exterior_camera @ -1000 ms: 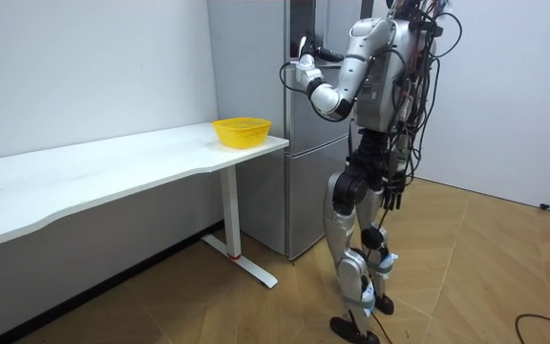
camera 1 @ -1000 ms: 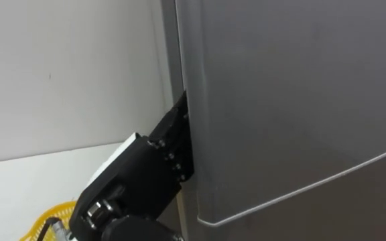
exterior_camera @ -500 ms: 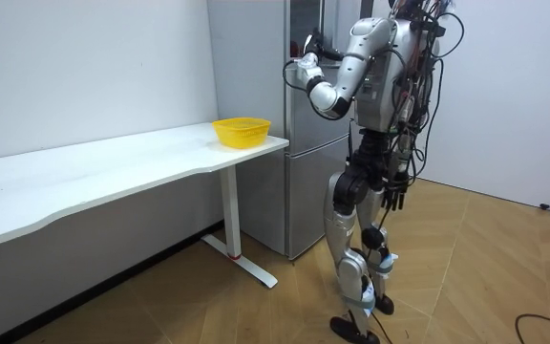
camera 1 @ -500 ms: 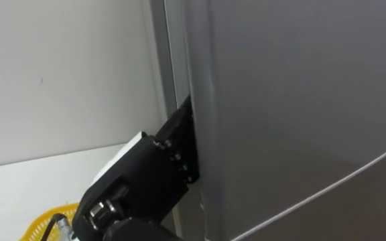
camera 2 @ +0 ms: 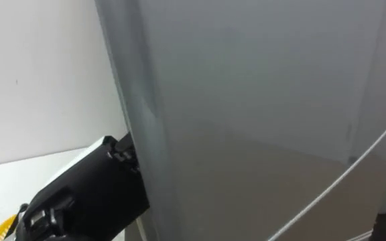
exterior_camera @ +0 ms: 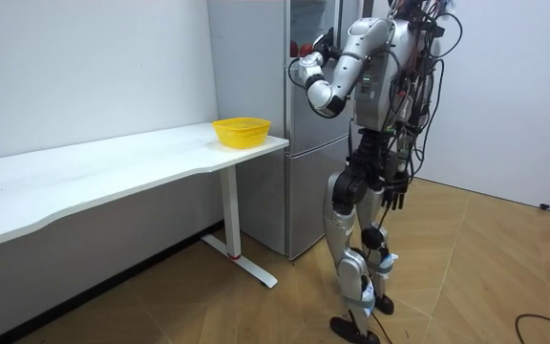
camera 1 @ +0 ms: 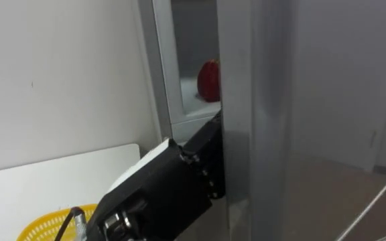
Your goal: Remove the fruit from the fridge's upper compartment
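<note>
Left eye view: upper fridge door (camera 1: pixel 300 100) ajar; through the gap, a red object (camera 1: pixel 210 80) sits on a shelf inside.
Right eye view: the door's grey face covers that gap.
Red object: rounded, slightly taller than wide, upright; its right side is behind the door.
Left hand (camera 1: pixel 203 164): at the door's edge, fingers hidden, so its grip cannot be told.
Room view: robot stands facing the fridge (exterior_camera: pixel 299 143).

Eyes close against the fridge door (camera 1: pixel 300 100); room camera stands well off.
</note>
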Motion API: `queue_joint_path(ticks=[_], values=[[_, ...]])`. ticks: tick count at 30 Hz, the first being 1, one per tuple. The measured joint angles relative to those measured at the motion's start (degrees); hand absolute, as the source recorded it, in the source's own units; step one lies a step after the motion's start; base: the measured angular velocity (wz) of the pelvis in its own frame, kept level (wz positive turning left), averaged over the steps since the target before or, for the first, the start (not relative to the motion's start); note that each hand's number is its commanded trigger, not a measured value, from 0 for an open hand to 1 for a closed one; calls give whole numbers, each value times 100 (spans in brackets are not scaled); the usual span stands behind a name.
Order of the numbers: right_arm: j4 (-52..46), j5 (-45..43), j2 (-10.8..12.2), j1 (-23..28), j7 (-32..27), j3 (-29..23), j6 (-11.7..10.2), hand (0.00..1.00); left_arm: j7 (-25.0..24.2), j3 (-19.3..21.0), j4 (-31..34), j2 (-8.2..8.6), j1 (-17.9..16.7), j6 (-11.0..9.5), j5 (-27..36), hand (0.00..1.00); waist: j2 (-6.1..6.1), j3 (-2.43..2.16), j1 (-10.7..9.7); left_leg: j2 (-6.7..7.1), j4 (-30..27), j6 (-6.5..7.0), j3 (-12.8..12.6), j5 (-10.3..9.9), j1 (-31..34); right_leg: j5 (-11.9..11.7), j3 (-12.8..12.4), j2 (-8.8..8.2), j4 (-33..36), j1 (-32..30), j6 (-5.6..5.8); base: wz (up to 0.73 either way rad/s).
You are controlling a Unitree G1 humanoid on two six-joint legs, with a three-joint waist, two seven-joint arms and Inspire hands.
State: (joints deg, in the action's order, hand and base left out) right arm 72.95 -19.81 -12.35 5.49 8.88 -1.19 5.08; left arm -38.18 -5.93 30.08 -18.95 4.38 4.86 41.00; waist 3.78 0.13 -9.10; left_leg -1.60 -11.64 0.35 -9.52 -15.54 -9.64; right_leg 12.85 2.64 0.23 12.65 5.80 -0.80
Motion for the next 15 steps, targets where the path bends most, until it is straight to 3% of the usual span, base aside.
queue_joint_path(ticks=[8, 15], values=[[-2, 0, -44, 15, 12, 0, 16, 0, -136, -138, 0, 5, 0, 4, 0, 0, -32, -15, -10, -29, 20, -1, -274, 0, -93, -16, -196, 26, 21, -24, -10, -13], [7, 2, -43, 27, 5, -1, 12, 0, -249, -166, 0, 4, 9, 4, 9, 0, -36, -15, -64, -70, 29, -2, -313, -1, -121, -39, -270, 67, 14, -21, -13, -6]])
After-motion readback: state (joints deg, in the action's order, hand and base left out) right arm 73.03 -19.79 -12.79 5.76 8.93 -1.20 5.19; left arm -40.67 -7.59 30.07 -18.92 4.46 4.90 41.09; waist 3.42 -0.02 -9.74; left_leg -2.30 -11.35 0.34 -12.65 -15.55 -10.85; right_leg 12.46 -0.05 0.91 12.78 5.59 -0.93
